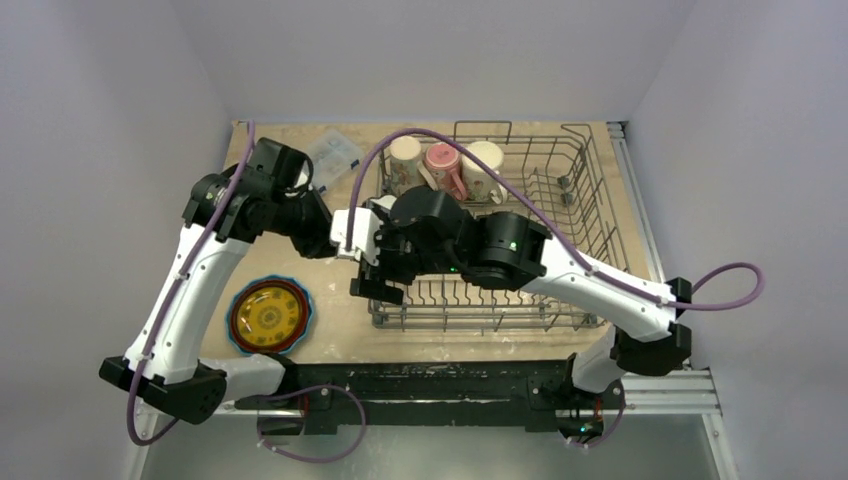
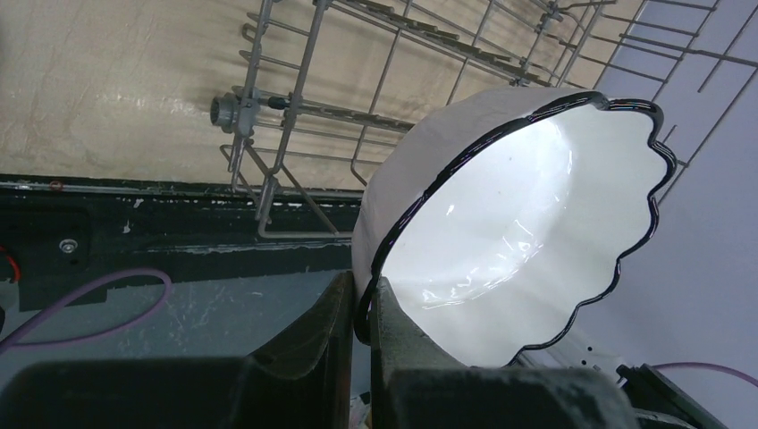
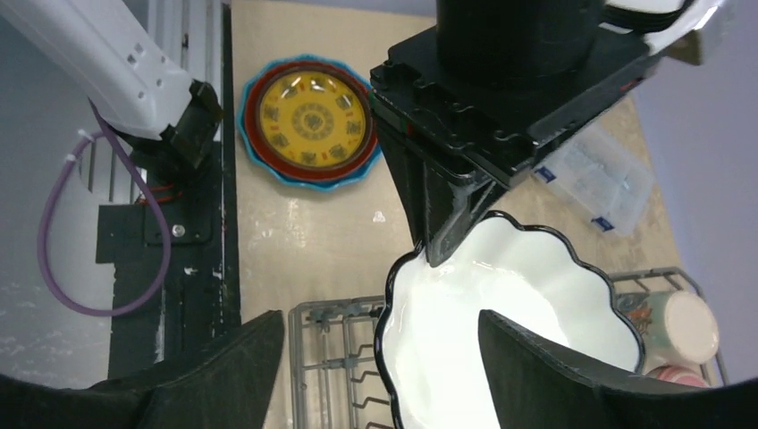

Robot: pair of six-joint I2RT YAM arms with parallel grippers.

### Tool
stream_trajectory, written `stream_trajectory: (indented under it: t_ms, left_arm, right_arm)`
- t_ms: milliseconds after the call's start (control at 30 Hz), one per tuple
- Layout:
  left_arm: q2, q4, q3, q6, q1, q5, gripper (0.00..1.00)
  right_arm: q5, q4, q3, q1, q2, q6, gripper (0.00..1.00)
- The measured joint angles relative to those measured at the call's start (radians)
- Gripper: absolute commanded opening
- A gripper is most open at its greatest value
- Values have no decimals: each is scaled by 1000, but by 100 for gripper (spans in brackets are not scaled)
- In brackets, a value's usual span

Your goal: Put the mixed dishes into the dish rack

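Left tool [image 2: 362, 299] pinched tight; right tool [image 3: 380, 353] spread wide, the two nearly touching.

I see a light brown table [image 1: 340, 310]. A clear plastic box [image 1: 335, 152] with little compartments lies flat on the table, near its far edge, on the left part. A black strip [image 1: 420, 380] runs along the table's near edge. Pale purple walls [image 1: 420, 50] stand around the table.

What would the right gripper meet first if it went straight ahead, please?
Most likely the bowl, held at its rim by the left gripper, just ahead of the right gripper; depth is unclear.
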Motion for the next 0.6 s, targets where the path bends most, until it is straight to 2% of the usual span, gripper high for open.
stream_trajectory:
  t_ms: [200,333,600]
  left_arm:
    - [35,-8,32,-20,-66,-55,0]
    - [43,-13,40,-29,-89,-80,0]
    - [60,-22,52,-43,-105,-105,0]
  right_arm:
    - [63,-36,-35,0,43,-39,69]
    - [132,-39,-134,0,14,-57,59]
    - [185,-20,-157,0,16,-65,44]
